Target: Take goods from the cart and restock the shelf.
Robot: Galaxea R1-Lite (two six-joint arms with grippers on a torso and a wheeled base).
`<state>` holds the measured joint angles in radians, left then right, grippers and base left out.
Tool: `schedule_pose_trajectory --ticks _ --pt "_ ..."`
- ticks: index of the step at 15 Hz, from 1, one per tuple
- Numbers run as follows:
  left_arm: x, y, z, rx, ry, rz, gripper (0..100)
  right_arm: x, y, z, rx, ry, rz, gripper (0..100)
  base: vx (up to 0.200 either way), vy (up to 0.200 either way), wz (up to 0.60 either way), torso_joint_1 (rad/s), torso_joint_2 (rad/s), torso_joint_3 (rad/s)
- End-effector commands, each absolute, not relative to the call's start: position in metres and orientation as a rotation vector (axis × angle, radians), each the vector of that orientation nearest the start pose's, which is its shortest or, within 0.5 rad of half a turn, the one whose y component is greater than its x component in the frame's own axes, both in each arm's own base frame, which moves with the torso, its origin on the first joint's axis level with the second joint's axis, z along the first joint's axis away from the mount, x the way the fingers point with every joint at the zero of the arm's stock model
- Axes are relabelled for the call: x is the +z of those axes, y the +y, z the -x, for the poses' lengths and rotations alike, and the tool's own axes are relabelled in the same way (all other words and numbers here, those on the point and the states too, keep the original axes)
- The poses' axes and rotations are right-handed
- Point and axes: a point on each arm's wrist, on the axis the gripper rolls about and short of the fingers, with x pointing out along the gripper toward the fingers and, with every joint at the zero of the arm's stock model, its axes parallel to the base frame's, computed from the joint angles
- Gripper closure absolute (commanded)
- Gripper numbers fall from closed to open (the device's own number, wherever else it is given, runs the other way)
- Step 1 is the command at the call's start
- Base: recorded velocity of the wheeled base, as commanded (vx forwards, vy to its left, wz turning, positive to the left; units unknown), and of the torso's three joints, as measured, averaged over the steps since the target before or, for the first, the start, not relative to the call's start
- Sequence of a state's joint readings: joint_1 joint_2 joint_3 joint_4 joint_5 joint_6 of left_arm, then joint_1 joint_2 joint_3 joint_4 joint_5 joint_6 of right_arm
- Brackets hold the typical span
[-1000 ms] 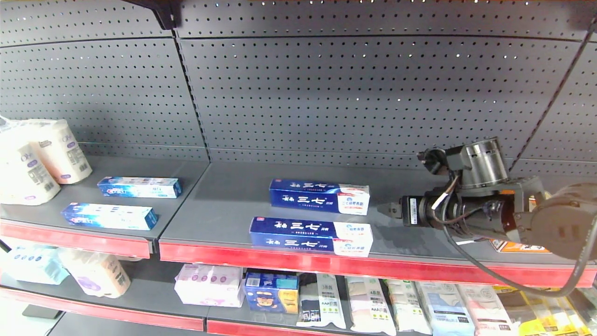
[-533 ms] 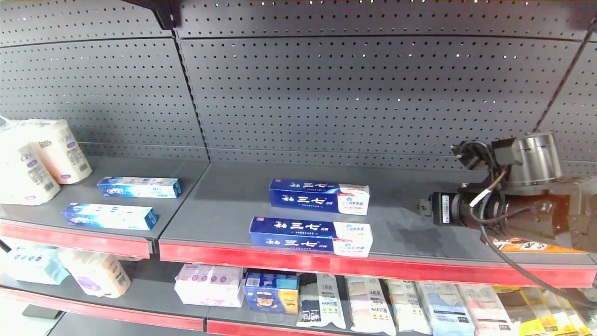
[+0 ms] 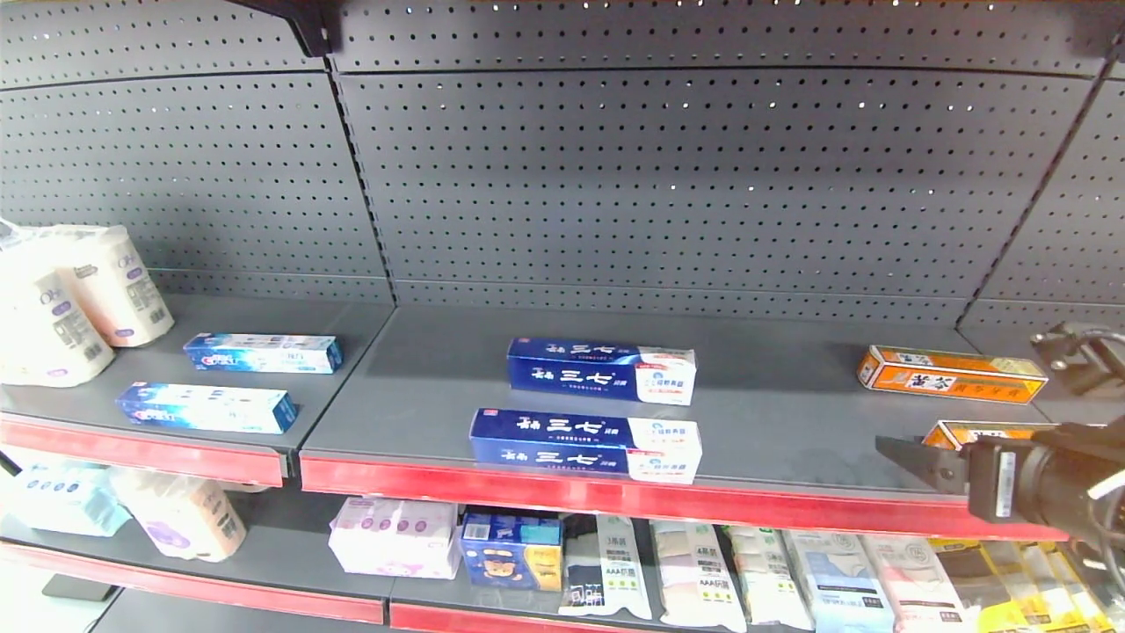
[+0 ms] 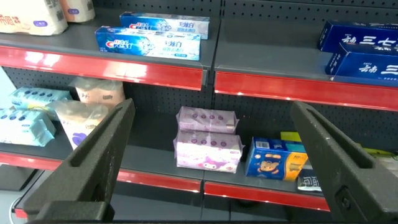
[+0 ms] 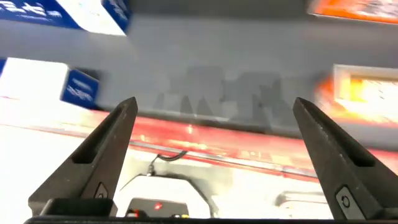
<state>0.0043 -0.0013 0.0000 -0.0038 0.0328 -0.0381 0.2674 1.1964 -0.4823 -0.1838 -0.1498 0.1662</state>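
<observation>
Goods on the shelf [image 3: 791, 413] include two orange boxes at its right end. The rear orange box [image 3: 954, 374] lies flat near the back panel. The front orange box [image 3: 976, 432] sits close to the red front lip [image 3: 527, 492].

The right jaws are spread wide with nothing between them, level with that lip and just in front of the front orange box. The left jaws are also spread and empty, facing the lower shelf where pink tissue packs [image 4: 208, 146] are stacked.

With both arms empty, the step in hand looks like going to the cart for another item. To do that well, the right arm should pull straight out from the shelf before swinging. That keeps its cable and wrist from catching the front orange box or dragging along the lip. Keeping the jaws spread also saves time at the pick.

The right arm covers the near end of the front orange box, so whether it lies square to the edge cannot be judged. In the right wrist view, the smeared orange patch [image 5: 367, 93] is probably that same box. The lower shelves are cut off at the frame edge.
</observation>
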Motion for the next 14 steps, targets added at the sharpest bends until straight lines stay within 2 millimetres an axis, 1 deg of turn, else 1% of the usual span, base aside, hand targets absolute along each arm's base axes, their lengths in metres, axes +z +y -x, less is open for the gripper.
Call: schedule_pose_trajectory --ticks 1,2,5,6,7,10,12,13,14 --pt "0.076 0.001 0.023 0.037 -0.005 0.038 0 0.169 0.027 -0.126 0.051 0.461 -0.054 0 0.0 0.0 0.0 0.0 0.0 0.0" --pt "0.076 0.001 0.023 0.037 -0.005 0.038 0 0.16 0.023 -0.111 0.047 0.461 -0.054 0 0.0 0.0 0.0 0.0 0.0 0.0" --pt "0.076 0.001 0.023 0.037 -0.005 0.038 0 0.143 0.009 -0.08 -0.01 0.425 -0.024 0 0.0 0.0 0.0 0.0 0.0 0.0" --pt "0.076 0.001 0.023 0.037 -0.005 0.038 0 0.142 0.008 -0.079 -0.014 0.423 -0.024 0 0.0 0.0 0.0 0.0 0.0 0.0" --pt "0.076 0.001 0.023 0.038 -0.005 0.038 0 0.137 0.005 -0.069 -0.038 0.4 -0.013 0 0.0 0.0 0.0 0.0 0.0 0.0" --pt "0.076 0.001 0.023 0.038 -0.005 0.038 0 0.139 0.001 -0.05 -0.065 0.298 0.013 0 0.0 0.0 0.0 0.0 0.0 0.0" --pt "0.076 0.001 0.023 0.037 -0.005 0.038 0 0.133 -0.002 -0.036 -0.091 0.303 0.076 0 0.0 0.0 0.0 0.0 0.0 0.0" --pt "0.076 0.001 0.023 0.037 -0.005 0.038 0 0.133 -0.002 -0.036 -0.091 0.303 0.076 0 0.0 0.0 0.0 0.0 0.0 0.0" --pt "0.076 0.001 0.023 0.038 -0.005 0.038 0 0.127 -0.003 -0.029 -0.111 0.304 0.081 0 0.0 0.0 0.0 0.0 0.0 0.0"
